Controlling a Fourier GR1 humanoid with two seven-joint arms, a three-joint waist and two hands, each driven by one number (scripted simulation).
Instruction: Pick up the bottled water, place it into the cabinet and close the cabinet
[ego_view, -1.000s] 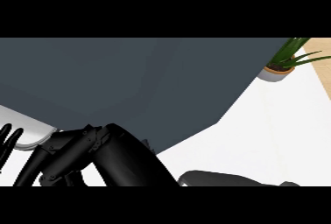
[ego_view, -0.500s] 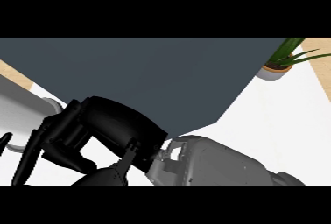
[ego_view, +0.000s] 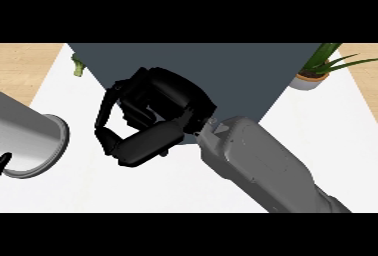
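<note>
Seen from the head view: right hand (ego_view: 159, 107) in the middle of the frame, in front of the dark grey cabinet (ego_view: 244, 70), at the end of a grey forearm (ego_view: 258, 165) slanting up from the lower right edge. Fingers (ego_view: 111, 107) curled down and inward, thumb (ego_view: 144, 145) bent across beneath them, together closing a loop. Open space visible inside that loop, with the white counter (ego_view: 148, 190) showing through; nothing clearly held. Palm and back of the hand overlapping the cabinet's lower front edge; touching or only above it, cannot tell.

At the left edge: a wide grey cylinder with a round rimmed end (ego_view: 33, 145), standing on the counter. Of the left hand (ego_view: 4, 161) only a black tip at the far left edge; fingers spread or closed, cannot tell.

Bottled water nowhere to be made out: hidden or out of frame, cannot tell which. Cabinet shown as a flat dark grey surface spanning the upper middle; door state not readable from this angle.

Potted plant (ego_view: 321, 67) at the upper right, on the counter just beside the cabinet's right corner. Small green thing (ego_view: 76, 66) at the cabinet's upper left edge, too little visible to name. Wooden floor (ego_view: 26, 62) beyond the counter at both upper corners.
</note>
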